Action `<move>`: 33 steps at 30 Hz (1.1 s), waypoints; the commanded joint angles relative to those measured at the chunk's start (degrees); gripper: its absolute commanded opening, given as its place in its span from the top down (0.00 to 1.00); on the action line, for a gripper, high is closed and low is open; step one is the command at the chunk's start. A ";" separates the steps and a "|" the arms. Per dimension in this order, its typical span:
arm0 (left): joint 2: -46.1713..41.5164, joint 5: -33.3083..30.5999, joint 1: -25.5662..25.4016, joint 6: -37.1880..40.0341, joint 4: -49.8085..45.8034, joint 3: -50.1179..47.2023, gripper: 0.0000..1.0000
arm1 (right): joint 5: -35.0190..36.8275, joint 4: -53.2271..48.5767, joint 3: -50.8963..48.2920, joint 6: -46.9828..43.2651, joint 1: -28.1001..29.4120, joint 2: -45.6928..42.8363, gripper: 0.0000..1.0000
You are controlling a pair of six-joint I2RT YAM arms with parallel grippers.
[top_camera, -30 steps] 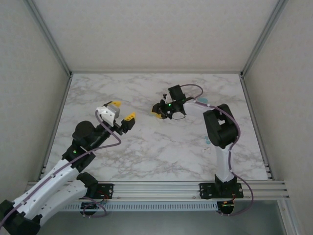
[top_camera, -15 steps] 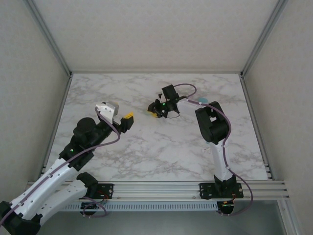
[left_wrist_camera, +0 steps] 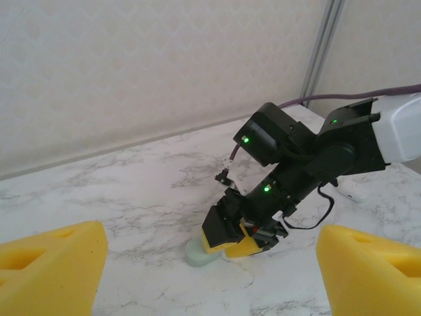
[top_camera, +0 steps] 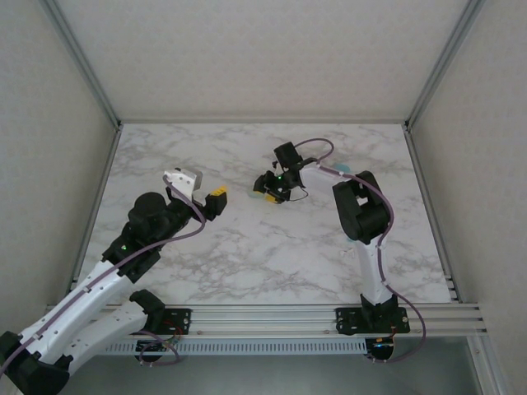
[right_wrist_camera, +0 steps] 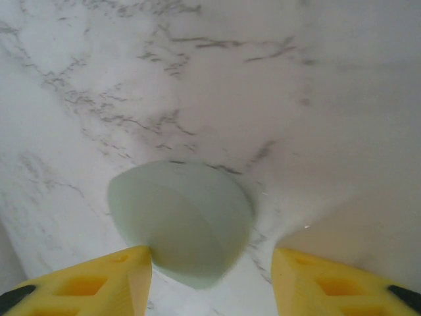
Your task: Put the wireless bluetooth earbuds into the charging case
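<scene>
Seemingly leaving it to rest, the right end effector [right_wrist_camera: 210, 258] stands spread astride the pale green-blue pebble-shaped plastic charging case [right_wrist_camera: 181, 220] on the marble bench [top_camera: 247, 247]; the left end effector [top_camera: 216, 200], also spread, faces it.

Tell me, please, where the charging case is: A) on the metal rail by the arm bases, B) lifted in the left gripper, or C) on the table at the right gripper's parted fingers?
C: the case lies on the table, with the yellow fingers of the right gripper parted beside it.
</scene>
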 commanded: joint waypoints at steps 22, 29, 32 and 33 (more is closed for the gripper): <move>3.44 5.50 0.28 -2.85 -4.79 6.34 0.03 | 11.76 -20.60 23.68 -34.93 -29.52 5.26 0.29; 3.21 4.70 0.30 -2.78 -6.61 6.73 0.00 | 7.90 -25.75 32.51 -35.82 -29.56 13.18 0.30; 3.10 4.32 0.32 -2.76 -6.97 6.69 0.00 | 7.23 -27.29 33.24 -36.46 -29.57 14.36 0.30; 3.10 4.40 0.30 -2.77 -7.03 6.64 0.00 | 6.91 -28.44 33.57 -37.03 -29.56 14.64 0.30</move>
